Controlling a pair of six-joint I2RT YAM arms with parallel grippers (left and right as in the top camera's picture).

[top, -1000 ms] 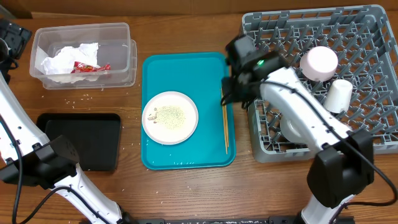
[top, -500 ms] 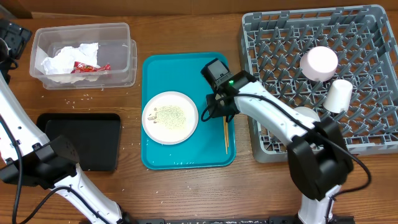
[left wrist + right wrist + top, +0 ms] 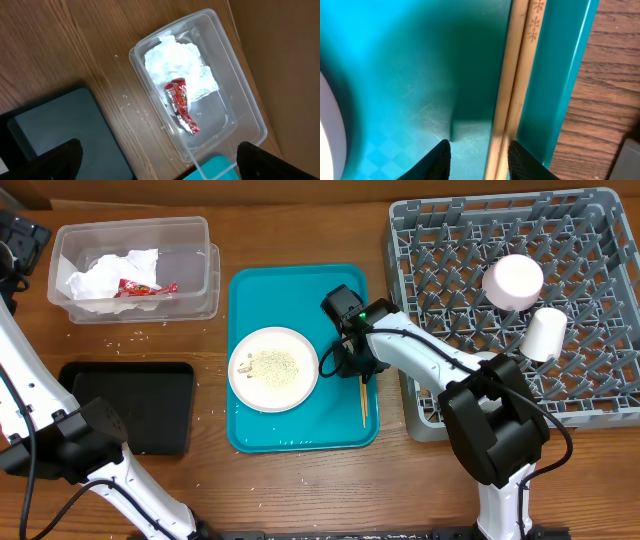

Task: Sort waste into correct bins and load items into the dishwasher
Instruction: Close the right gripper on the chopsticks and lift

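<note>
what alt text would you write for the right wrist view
Close view down onto a pair of wooden chopsticks lying side by side along the raised edge of a teal tray, with the right gripper open, its black fingertips either side of them. The wood table shows at right.

**Right arm** (image 3: 430,360): slim, rounded white-shelled links joined by bulky black joint housings. A small green indicator light (image 3: 358,318) sits on the black wrist block. A thin black cable (image 3: 568,442) loops beside the lower joint.

**Right tool** (image 3: 480,161): two matte black fingers (image 3: 441,159) with rounded tips.

**Left arm** (image 3: 25,380): the same white links and black joint housings. Thin black cables (image 3: 30,470) run alongside it.

**Left tool** (image 3: 160,161): two black fingers (image 3: 62,159), blunt-ended, matte finish.
</note>
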